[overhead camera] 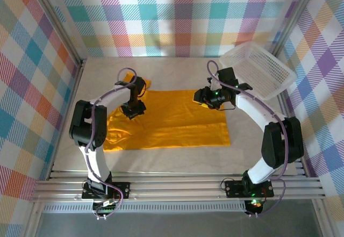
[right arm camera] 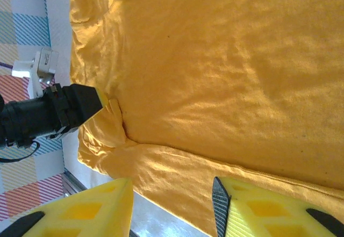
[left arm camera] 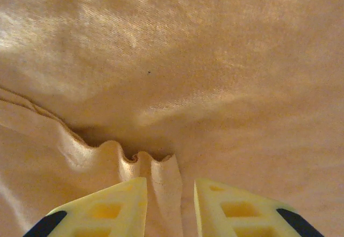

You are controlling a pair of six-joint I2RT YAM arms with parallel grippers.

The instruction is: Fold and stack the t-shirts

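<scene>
One orange-yellow t-shirt [overhead camera: 172,119] lies spread flat across the middle of the table. My left gripper [overhead camera: 133,110] is down on the shirt's left part. In the left wrist view a ruffled fold of the t-shirt [left arm camera: 161,172] stands between the yellow fingers [left arm camera: 123,199]; it touches the left one, with a gap to the right one. My right gripper [overhead camera: 200,97] hovers over the shirt's far right corner. In the right wrist view it [right arm camera: 172,210] is open above the t-shirt's [right arm camera: 215,70] hem edge with nothing between its fingers.
A white mesh basket [overhead camera: 259,69] sits tilted at the back right corner. Checked walls close in the table [overhead camera: 177,73] on three sides. Aluminium rails [overhead camera: 177,186] run along the near edge. The left arm's black wrist [right arm camera: 54,116] shows in the right wrist view.
</scene>
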